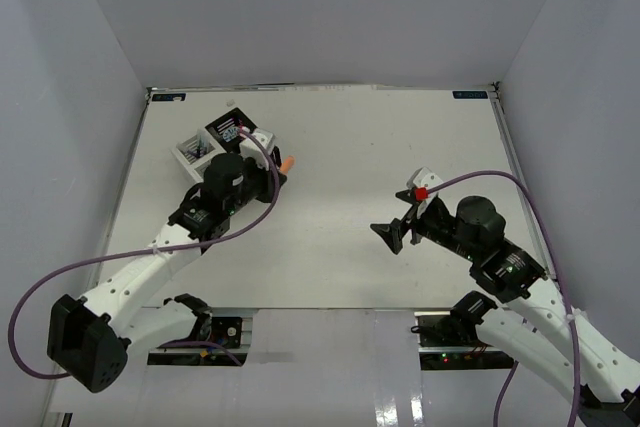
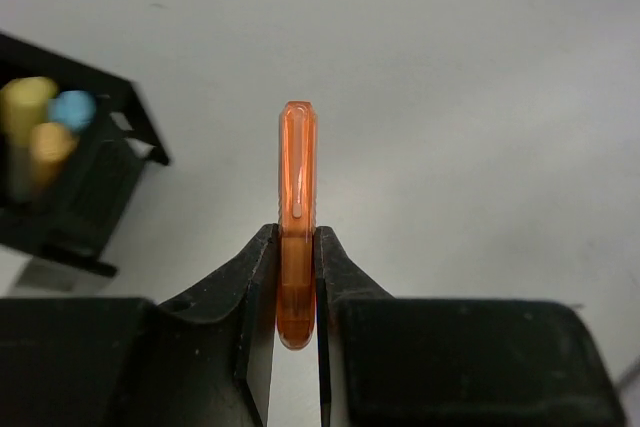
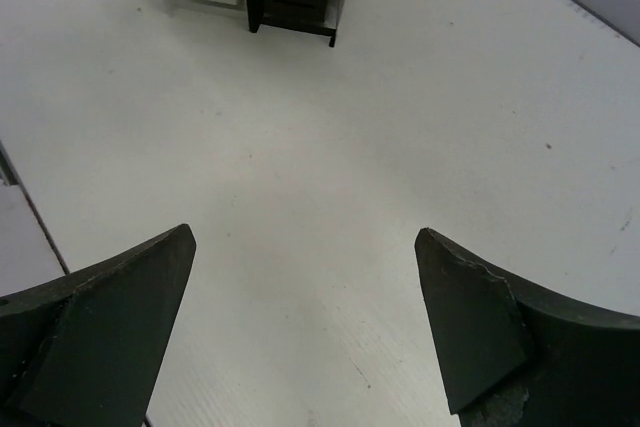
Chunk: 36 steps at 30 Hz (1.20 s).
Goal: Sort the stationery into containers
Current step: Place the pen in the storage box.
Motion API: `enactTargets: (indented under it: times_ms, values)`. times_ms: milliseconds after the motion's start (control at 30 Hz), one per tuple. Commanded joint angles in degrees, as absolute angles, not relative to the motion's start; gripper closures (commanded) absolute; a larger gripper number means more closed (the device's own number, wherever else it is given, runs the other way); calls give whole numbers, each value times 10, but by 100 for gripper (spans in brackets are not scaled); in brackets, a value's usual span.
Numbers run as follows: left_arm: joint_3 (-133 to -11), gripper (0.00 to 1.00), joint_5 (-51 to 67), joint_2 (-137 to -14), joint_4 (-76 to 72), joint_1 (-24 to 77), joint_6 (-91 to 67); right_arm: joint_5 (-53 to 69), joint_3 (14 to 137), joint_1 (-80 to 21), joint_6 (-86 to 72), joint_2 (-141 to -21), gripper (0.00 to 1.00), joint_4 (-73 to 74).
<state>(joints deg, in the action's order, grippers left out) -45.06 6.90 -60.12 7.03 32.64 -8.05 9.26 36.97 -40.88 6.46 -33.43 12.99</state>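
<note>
Left wrist view: left gripper [image 2: 297,247] pinches the orange highlighter [image 2: 297,162], which juts past its tips over the desk [image 2: 480,97], near the black container [image 2: 105,192]. Right gripper [image 3: 305,237] gapes, empty.

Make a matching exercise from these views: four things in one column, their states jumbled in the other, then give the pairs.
Column one:
1. left gripper
2. right gripper
3. orange highlighter
4. black compartment

Column two:
A. wide open, holding nothing
B. pinched at one end, the rest sticking out
C. yellow and blue tops showing inside
D. shut on a highlighter

Pairs: 1-D, 2-A, 3-B, 4-C
</note>
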Motion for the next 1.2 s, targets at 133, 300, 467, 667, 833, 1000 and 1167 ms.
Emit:
enactTargets:
  times_ms: [133, 300, 467, 667, 833, 1000, 1167]
  values:
    - [-420, 98, -217, -500, 8, 270, -65, 42, 357, -409, 42, -315, 3, 105]
    - [-382, 98, -178, -518, -69, 179, -63, 47, 352, -409, 40, -304, 3, 105]
    - [-370, 98, -115, -562, -93, 93, -105, 49, 352, -410, 40, -295, 3, 105]
    - [-334, 94, -93, -568, -138, 72, -112, 52, 351, -410, 40, -301, 3, 104]
    - [-323, 93, -58, -592, -149, 70, -116, 50, 351, -410, 40, -304, 3, 103]
    - [-296, 85, -37, -605, -175, 70, -133, 45, 349, -409, 41, -300, 3, 103]
    - [-287, 80, -35, -610, -194, 70, -118, 46, 349, -409, 42, -301, 3, 103]
